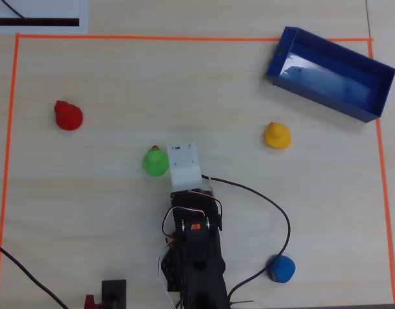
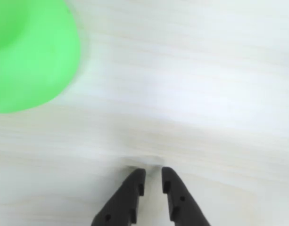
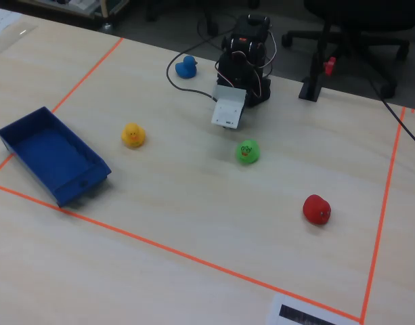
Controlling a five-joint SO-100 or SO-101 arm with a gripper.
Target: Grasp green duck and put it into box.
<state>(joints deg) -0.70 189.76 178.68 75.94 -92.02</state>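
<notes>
The green duck (image 1: pixel 156 161) sits on the table (image 1: pixel 107 212) just left of the gripper (image 2: pixel 153 180) in the overhead view, not between its jaws, which are nearly closed and empty. The box (image 1: pixel 329 73) is well apart.

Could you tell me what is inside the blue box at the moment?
Nothing shows inside the box: its light blue floor is bare in the overhead view, and the fixed view shows the same. The green duck sits on the table, well away from it. No part of the floor is covered.

green duck (image 2: pixel 28 54): big, top left corner | gripper (image 2: pixel 153 179): bottom, tips nearly together, nothing between | table (image 2: pixel 196 94): pale wood
</notes>
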